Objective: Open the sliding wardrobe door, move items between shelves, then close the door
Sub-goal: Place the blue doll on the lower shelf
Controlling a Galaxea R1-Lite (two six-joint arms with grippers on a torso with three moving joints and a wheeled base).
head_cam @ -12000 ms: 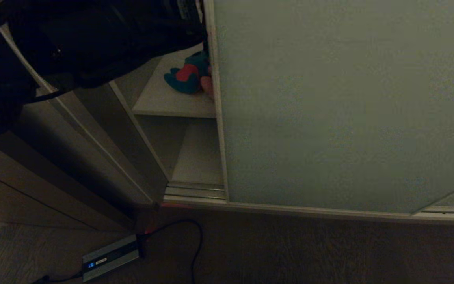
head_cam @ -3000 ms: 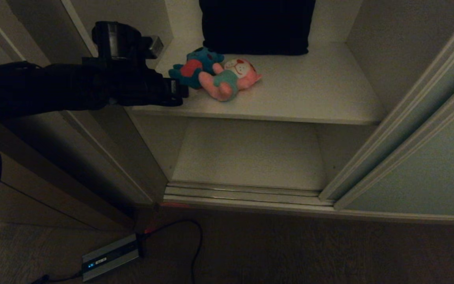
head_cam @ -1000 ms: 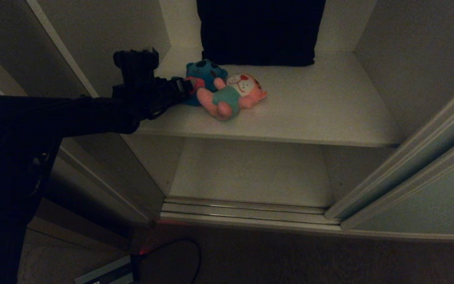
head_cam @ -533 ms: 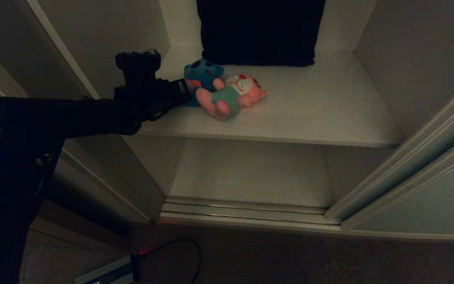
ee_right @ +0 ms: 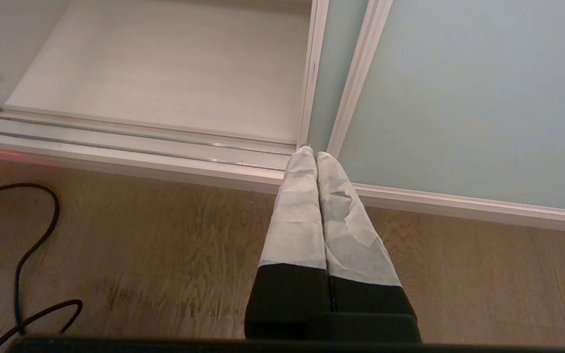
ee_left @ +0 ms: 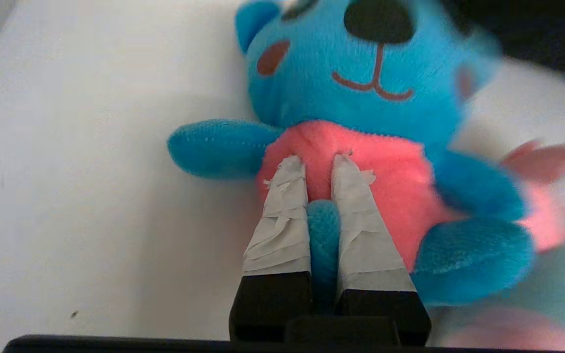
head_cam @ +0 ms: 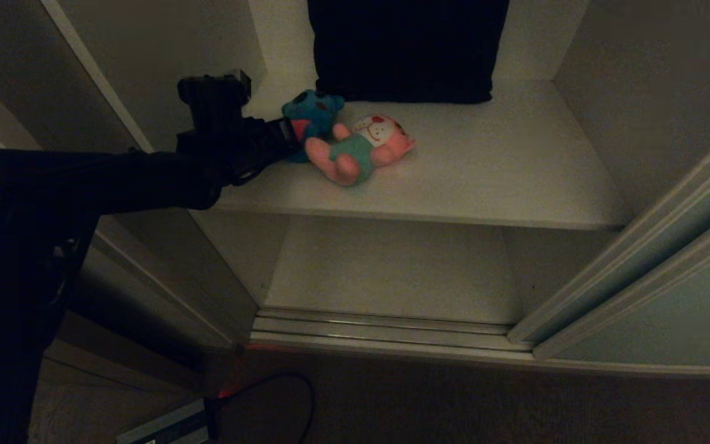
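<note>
The sliding wardrobe door (head_cam: 669,296) stands slid to the right, leaving both shelves exposed. On the upper shelf (head_cam: 484,179) lie two plush toys. My left gripper (head_cam: 290,132) is shut on a leg of the teal-blue toy with the red belly (head_cam: 312,114), whose head tips up off the board. In the left wrist view the taped fingers (ee_left: 282,215) pinch that blue leg against the red belly of the toy (ee_left: 361,88). The pink toy in the teal outfit (head_cam: 361,148) lies beside it on the right. The lower shelf (head_cam: 392,271) is bare. My right gripper (ee_right: 310,153) is shut, hanging over the floor.
A black cushion (head_cam: 404,49) leans against the back wall of the upper shelf. The door tracks (head_cam: 379,330) run along the wardrobe's front edge. A cable (head_cam: 281,388) and a small box (head_cam: 164,428) lie on the wooden floor at the left.
My left gripper has closed on the teal-blue toy's leg, and the toy has shifted and tipped a little toward the arm. The pink toy has stayed put.
</note>
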